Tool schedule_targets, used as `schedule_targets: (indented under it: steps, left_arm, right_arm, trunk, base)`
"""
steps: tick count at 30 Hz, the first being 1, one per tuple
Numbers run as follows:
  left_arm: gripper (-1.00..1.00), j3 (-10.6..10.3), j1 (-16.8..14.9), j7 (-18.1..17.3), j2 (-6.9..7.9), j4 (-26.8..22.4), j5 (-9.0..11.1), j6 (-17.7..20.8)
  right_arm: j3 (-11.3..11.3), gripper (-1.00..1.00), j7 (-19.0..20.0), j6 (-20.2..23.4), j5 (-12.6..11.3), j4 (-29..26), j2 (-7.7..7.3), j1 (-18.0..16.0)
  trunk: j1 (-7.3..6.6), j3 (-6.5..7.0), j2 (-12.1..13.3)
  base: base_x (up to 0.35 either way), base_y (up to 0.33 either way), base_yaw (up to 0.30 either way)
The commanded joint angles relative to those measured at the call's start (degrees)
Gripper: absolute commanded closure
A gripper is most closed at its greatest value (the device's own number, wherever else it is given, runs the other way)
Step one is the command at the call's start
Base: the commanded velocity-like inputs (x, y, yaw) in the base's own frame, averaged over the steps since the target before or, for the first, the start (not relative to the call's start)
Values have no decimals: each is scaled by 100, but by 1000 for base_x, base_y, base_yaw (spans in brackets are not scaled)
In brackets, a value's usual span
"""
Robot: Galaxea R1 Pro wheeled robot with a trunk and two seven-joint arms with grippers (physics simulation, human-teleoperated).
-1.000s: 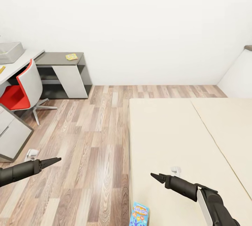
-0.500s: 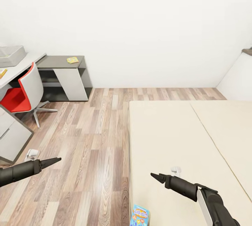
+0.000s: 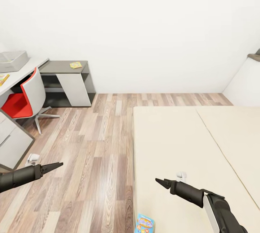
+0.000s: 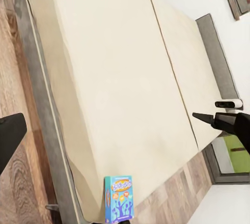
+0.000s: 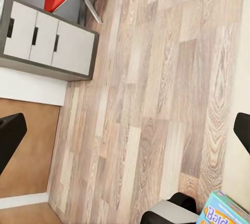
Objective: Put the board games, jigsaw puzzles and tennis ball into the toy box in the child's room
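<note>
Head view | board game point(image 3: 144, 223) at bed point(image 3: 173, 142) edge | floor point(image 3: 97, 146) open | both arms' fingers open, empty

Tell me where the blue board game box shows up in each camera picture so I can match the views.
Head view: the blue board game box is at the bottom edge, on the near corner of the bed.
Left wrist view: the box stands at the bottom, against the bed's corner.
Right wrist view: a corner of the box is at the bottom right.
Shared landmark: the wooden floor beside the bed.
</note>
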Motion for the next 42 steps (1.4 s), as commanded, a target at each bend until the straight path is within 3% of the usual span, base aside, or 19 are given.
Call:
schedule_targets:
  steps: [1,42]
  left_arm:
    - [-100,-1,-4,-17,1,-1,2,62]
    - [-100,-23,-4,-16,-8,-1,-1,59]
  right_arm:
    - [-4,-100,7,47,-34,-1,0,-2]
    - [-4,-100,1,39,-34,-1,2,-5]
  trunk:
    - [3,1,-9]
    - [3,389,-9]
  base:
    - [0,0,0]
    - [0,0,0]
